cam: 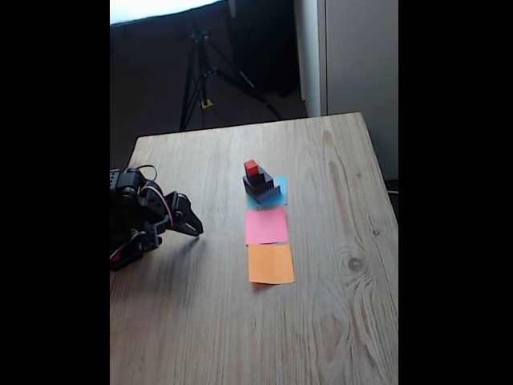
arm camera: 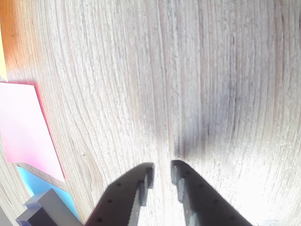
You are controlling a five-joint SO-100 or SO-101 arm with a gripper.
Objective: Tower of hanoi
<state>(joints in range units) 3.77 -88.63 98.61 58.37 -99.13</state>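
The tower of hanoi (cam: 261, 184) stands stacked on a blue paper square (cam: 278, 195) in the fixed view, with the tiny red cube (cam: 251, 168) on top of the black blocks and the grey slab beneath. My gripper (cam: 192, 227) rests low over the table at the left, well away from the tower. In the wrist view the gripper (arm camera: 162, 170) points at bare wood. Its jaws stand a narrow gap apart with nothing between them. A corner of the grey slab (arm camera: 47, 209) shows at the bottom left of that view.
A pink paper square (cam: 266, 225) and an orange paper square (cam: 271, 263) lie in a row in front of the blue one. The wooden table (cam: 337, 321) ends at the far edge, with a tripod (cam: 200, 72) behind it.
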